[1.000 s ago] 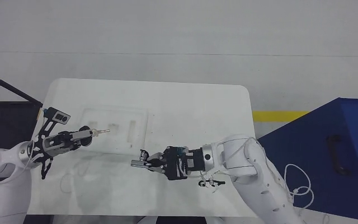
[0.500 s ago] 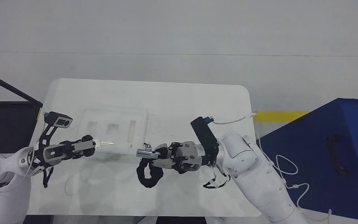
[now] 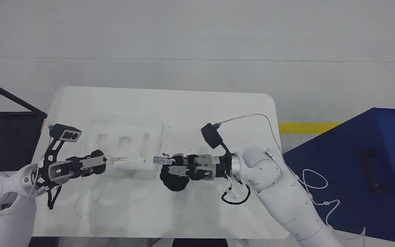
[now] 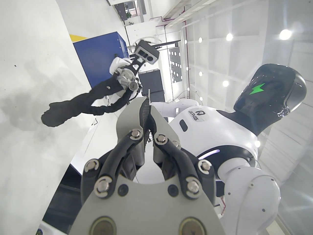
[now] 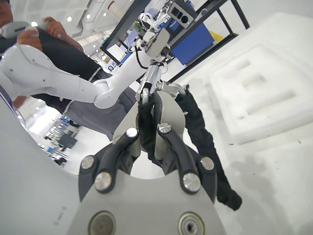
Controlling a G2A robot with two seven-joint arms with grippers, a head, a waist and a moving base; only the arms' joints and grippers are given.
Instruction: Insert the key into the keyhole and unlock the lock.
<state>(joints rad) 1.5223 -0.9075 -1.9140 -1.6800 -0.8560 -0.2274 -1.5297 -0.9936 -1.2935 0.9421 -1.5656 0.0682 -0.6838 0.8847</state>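
My left gripper [image 3: 100, 162] is shut on a small key [image 3: 116, 159] whose blade points right, toward the lock. In the left wrist view the fingers [image 4: 137, 116] pinch the thin key [image 4: 148, 94]. A short gap to the right, my right gripper [image 3: 180, 167] is shut on the cable lock. Its silver cylinder [image 3: 162, 160] points left at the key and its black sleeved cable [image 3: 173, 181] hangs in a loop. The cylinder's end [image 4: 132, 85] faces the left wrist view. In the right wrist view the cylinder [image 5: 151, 79] sticks out past the gripper [image 5: 149, 103].
A white foam tray [image 3: 126, 143] with several recesses lies on the white table [image 3: 216, 111] behind both grippers; it appears as tray [image 5: 256, 86] in the right wrist view. A blue cabinet [image 3: 358, 160] stands off the table's right side.
My right wrist rolled over and carried the lock up and slightly right, level with the key, while the cable swung under it. My left gripper edged right.
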